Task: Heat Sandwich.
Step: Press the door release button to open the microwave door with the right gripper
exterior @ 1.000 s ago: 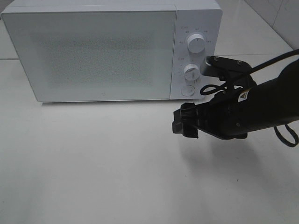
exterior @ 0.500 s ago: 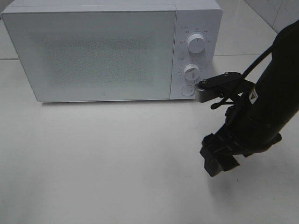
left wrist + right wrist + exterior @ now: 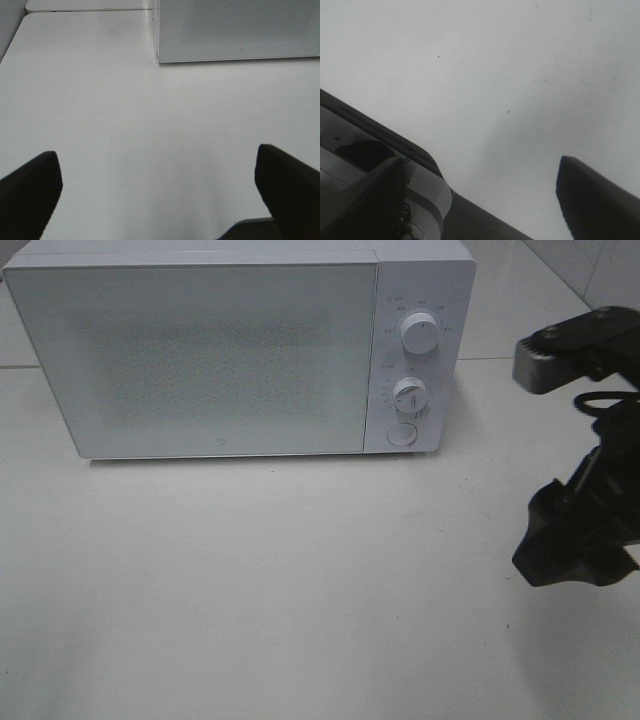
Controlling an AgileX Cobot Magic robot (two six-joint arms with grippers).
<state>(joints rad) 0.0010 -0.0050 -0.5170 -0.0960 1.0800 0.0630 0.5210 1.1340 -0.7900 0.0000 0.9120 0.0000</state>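
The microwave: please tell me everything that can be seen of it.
The microwave is a white box, plastic-looking, standing upright at the far side of the table. Its wide door, with a dotted grey window, is shut, so the inside is hidden. The right panel carries an upper knob, a lower knob and a round button below them. Only the table touches it.

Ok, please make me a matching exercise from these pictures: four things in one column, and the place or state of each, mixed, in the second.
Things:
1. microwave door
2. round button
3. left gripper
4. right gripper

Place or state:
a. black, at the right edge of the high view
b. shut
c. seen only by its own wrist camera
d. just under the lower knob

Pairs: 1-b, 2-d, 3-c, 4-a
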